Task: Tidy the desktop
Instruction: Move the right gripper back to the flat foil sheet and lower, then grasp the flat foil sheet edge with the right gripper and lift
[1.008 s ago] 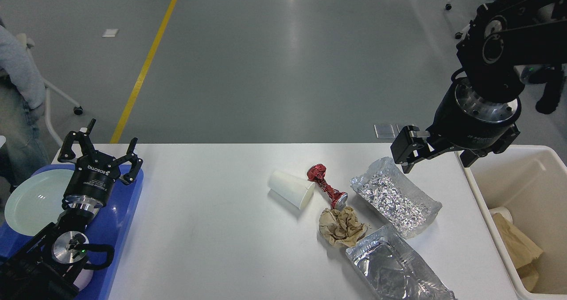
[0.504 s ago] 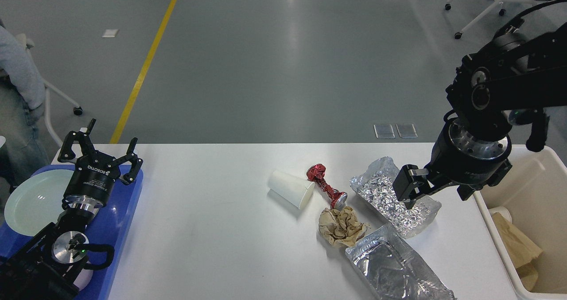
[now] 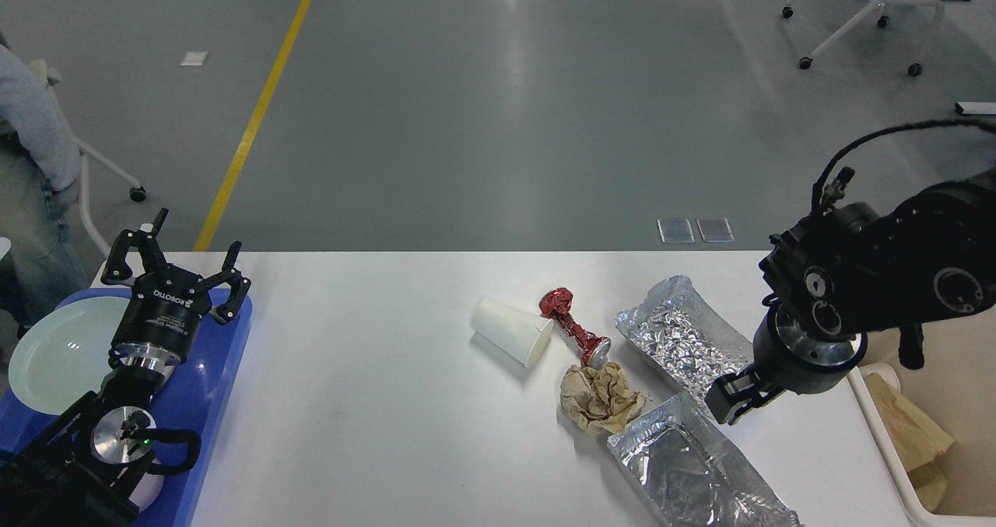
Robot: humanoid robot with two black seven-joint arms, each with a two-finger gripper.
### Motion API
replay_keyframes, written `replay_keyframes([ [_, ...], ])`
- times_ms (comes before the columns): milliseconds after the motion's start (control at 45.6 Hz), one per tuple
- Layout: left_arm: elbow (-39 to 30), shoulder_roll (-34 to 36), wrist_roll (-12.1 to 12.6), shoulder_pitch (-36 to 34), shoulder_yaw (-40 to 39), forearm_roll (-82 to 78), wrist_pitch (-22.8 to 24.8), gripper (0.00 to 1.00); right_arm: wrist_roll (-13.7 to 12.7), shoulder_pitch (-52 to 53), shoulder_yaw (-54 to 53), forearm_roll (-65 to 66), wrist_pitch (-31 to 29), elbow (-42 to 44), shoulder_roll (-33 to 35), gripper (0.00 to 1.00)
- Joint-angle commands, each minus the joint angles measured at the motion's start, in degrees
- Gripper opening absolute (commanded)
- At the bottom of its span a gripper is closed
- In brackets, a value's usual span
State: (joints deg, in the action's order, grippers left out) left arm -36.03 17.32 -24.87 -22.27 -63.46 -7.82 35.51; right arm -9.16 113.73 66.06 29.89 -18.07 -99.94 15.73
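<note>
R gripper (image 3: 727,402) high over near end of far foil bag (image 3: 689,339) on desktop (image 3: 373,402), finger state can't tell. L gripper (image 3: 177,256) over blue tray (image 3: 206,379), fingers spread wide, empty.

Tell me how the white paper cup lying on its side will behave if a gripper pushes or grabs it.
The white paper cup lies on its side on the desktop, so a sideways push would probably roll it, curving because it tapers. It looks thin-walled and empty, so likely light and easily crushed by a firm pinch. It seems to touch the crushed red can, which may get nudged.
</note>
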Motion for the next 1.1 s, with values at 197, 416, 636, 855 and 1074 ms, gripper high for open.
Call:
replay_keyframes([
  [197, 0.00, -0.01, 0.00, 0.03, 0.00, 0.00, 0.00, 0.96, -0.68, -22.84, 0.30, 12.30, 12.09, 6.59, -0.96, 0.87],
  [416, 0.00, -0.01, 0.00, 0.03, 0.00, 0.00, 0.00, 0.96, -0.77, -31.63, 0.12, 9.14, 16.83, 14.77, -4.21, 0.85],
  [636, 0.00, -0.01, 0.00, 0.03, 0.00, 0.00, 0.00, 0.96, -0.77, -32.96, 0.12, 6.67, 17.63, 18.20, -5.53, 0.74],
  [855, 0.00, -0.01, 0.00, 0.03, 0.00, 0.00, 0.00, 0.96, -0.68, -33.22, 0.12, 6.76, 17.63, 18.20, -5.88, 0.31],
  [1074, 0.00, -0.01, 0.00, -0.06, 0.00, 0.00, 0.00, 0.96, -0.68, -36.03, 0.12, 5.97, 17.80, 19.96, -6.67, 0.00],
])
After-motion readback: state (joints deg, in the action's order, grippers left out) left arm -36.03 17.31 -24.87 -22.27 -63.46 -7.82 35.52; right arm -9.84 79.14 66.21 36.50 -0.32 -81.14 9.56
